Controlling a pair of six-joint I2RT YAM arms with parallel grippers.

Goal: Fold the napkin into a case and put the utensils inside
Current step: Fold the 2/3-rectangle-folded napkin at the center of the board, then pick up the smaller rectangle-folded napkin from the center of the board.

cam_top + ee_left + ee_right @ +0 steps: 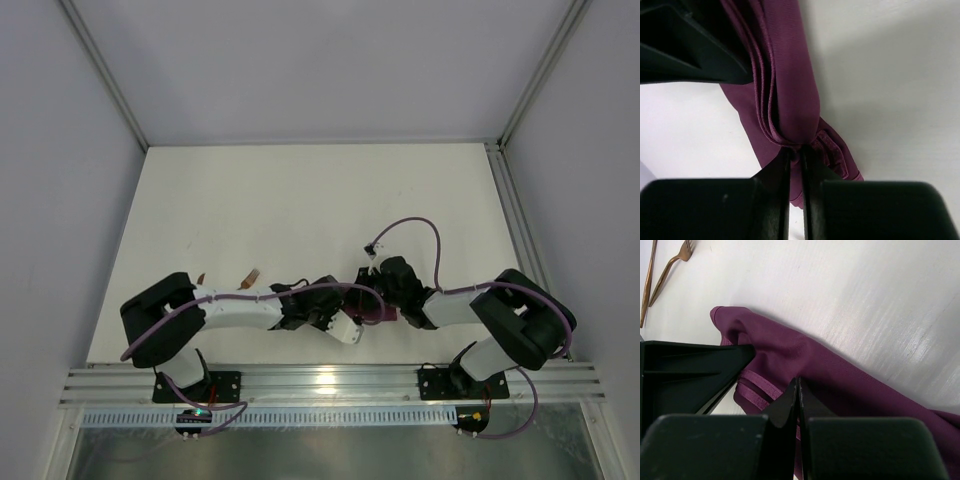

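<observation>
Step in hand: folding. The napkin (840,375) is gathered into a narrow, layered band and is not yet a finished case, and nothing is tucked inside it.

Left gripper (796,156): pinched closed on the stacked edges at one end of the band, with several layers showing in the bite.

Right gripper (798,385): also pinched closed on the cloth, close beside the left one. Each wrist camera shows the other gripper's black body right next to it.

Location: the napkin lies on the desk (300,200) near the front edge, about the middle. From above, the two wrists hide all but a small purple patch (378,314).

Axis: in the right wrist view the band runs from upper left to lower right, with a rounded end toward the fork (670,264). I can't fix its direction on the desk from the top view.

The utensils (252,274) lie bare on the desk to the left, apart from the cloth. The fork's tines point away from the right wrist camera.

Next move, as I judge it: carry the held edges over together to lay the fold flat, then release without dragging the layers apart. With both grippers this close, a collision is the risk.
</observation>
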